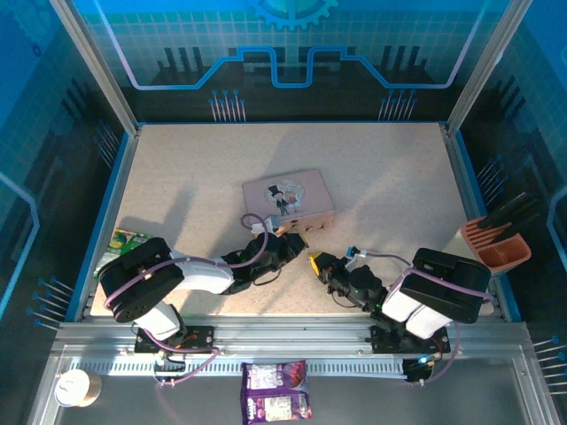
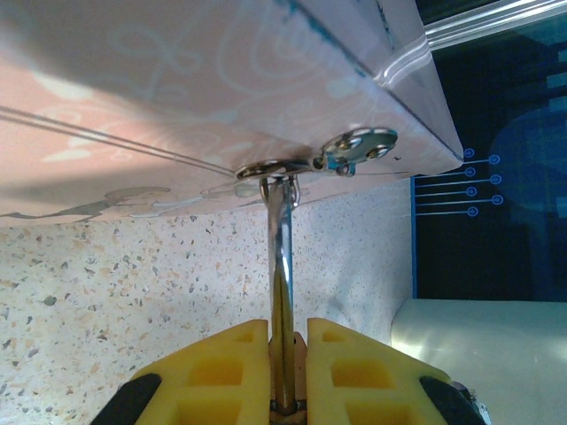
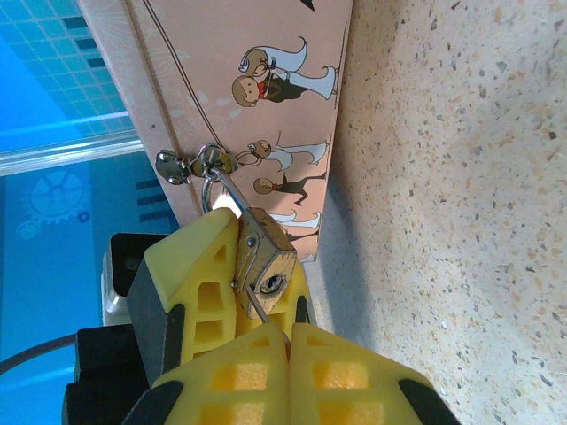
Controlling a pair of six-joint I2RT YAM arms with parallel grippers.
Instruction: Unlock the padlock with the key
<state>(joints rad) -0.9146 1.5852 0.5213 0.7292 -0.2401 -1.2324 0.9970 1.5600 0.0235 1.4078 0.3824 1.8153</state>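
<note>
Yellow fingertips right up at the lens in the right wrist view: that's the right gripper (image 3: 288,341), jaws pinched fully together on the key (image 3: 266,312), a thin dark sliver poking out from between them. Its tip is up against the bottom face of the padlock (image 3: 264,252), right by the keyhole, though I can't tell if it's actually in. And the padlock is braced: the left gripper (image 2: 288,332) is nearly closed, clamping it by its flat sides, with the silvery shackle (image 3: 221,190) running up through the hasp (image 3: 190,164) on the side of the pink tin (image 3: 221,35), which sits mid-table (image 1: 399,177). Now, how will this handle? Tiny, rigid and light, I'd say, with smooth brass that could easily slip or swivel on that shackle, so gripping the flat body faces and leaving the keyhole end free looks like the right hold. The key is the delicate one: it looks thin enough to bend or twist in the pads, so it wants holding at its head, lined up straight, and turned gently.
</note>
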